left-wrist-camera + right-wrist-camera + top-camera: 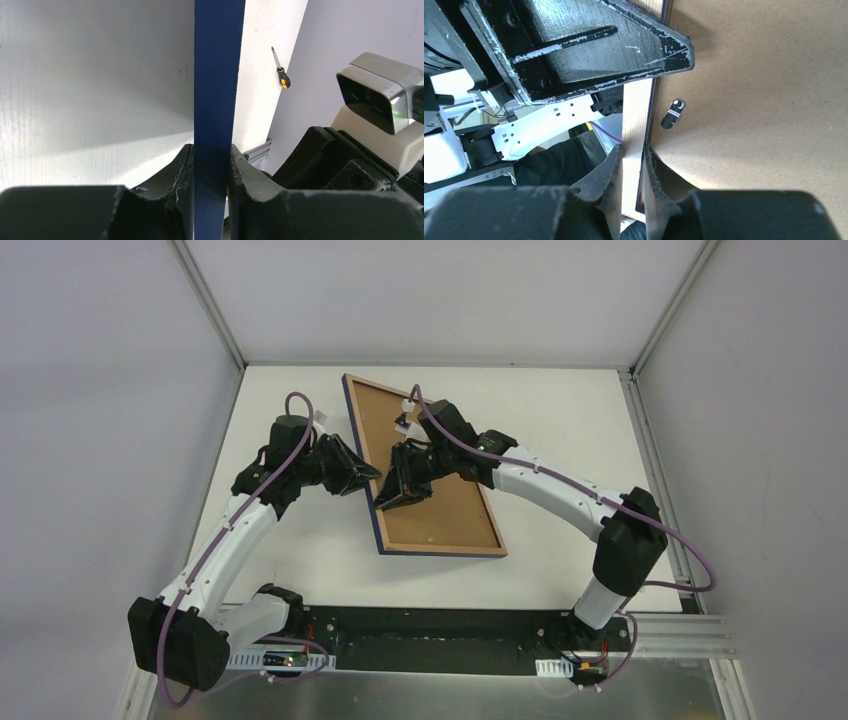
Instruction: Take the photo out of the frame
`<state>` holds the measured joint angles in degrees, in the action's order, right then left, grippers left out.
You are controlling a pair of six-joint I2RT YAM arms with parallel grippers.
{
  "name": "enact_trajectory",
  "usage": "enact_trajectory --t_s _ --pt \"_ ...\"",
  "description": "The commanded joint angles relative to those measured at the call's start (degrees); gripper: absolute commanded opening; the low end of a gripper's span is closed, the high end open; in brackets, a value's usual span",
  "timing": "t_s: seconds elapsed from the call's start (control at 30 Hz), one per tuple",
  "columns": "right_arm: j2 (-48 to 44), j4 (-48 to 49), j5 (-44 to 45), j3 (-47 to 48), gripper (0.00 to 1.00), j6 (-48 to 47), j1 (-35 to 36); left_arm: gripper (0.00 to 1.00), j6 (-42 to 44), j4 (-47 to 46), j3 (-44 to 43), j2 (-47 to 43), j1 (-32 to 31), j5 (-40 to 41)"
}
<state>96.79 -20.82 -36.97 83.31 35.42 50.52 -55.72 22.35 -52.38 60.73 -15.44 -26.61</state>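
Frame (445,515) in the middle of the tabletop (570,410), back panel upward, both arms meeting at its left long edge.

In the top view the frame runs from upper centre down to lower right of centre. The left fingers (357,472) reach that edge from the left. The right fingers (398,492) cross over the panel from the right, just below them. In the left wrist view the fingers (175,175) sit on either side of the frame's edge, with a screwdriver (281,70) on the tabletop at upper right, well apart. In the right wrist view the fingers (610,167) straddle the rim at lower centre. A turn clip (672,113) lies on the panel just right of the rim.
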Motion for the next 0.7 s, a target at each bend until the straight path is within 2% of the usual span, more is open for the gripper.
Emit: enact_trajectory --t_s 0.0,0.03,0.13,0.17,0.23,0.37,0.5,0.6,0.67 --pt "-2.6 -6.2 0.4 3.6 0.23 -5.2 1.3 0.00 -0.2 1.4 -3.7 -0.9 0.1 2.9" --pt "-2.7 -8.7 1.5 4.2 0.38 -6.5 1.5 0.00 0.2 2.5 -4.2 -0.7 0.1 3.5" --pt "-4.3 -14.7 7.3 5.6 0.71 -12.4 2.6 0.00 1.4 5.8 -5.7 -0.5 0.1 6.0" --pt "-5.1 -16.4 9.5 5.8 0.80 -14.8 3.0 0.00 1.8 7.3 -6.0 -0.4 0.1 6.8" --pt "-7.2 -19.3 13.6 5.7 0.91 -18.5 3.4 0.00 2.3 9.6 -7.0 -0.5 0.2 8.9" --pt "-12.3 -22.8 21.9 3.4 0.99 -25.9 4.8 0.00 2.9 14.7 -9.5 -1.0 0.1 14.8" --pt "-21.6 -16.7 32.6 -6.6 0.99 -31.5 9.8 0.00 3.3 19.1 -13.1 -0.9 0.1 18.6" --pt "-26.7 -10.9 39.8 -11.6 0.99 -32.0 13.5 0.00 3.2 20.8 -15.2 -0.7 0.2 20.2" --pt "-26.4 -10.4 44.4 -10.2 0.99 -29.4 14.6 0.00 3.2 22.2 -16.7 -0.4 0.1 21.2"
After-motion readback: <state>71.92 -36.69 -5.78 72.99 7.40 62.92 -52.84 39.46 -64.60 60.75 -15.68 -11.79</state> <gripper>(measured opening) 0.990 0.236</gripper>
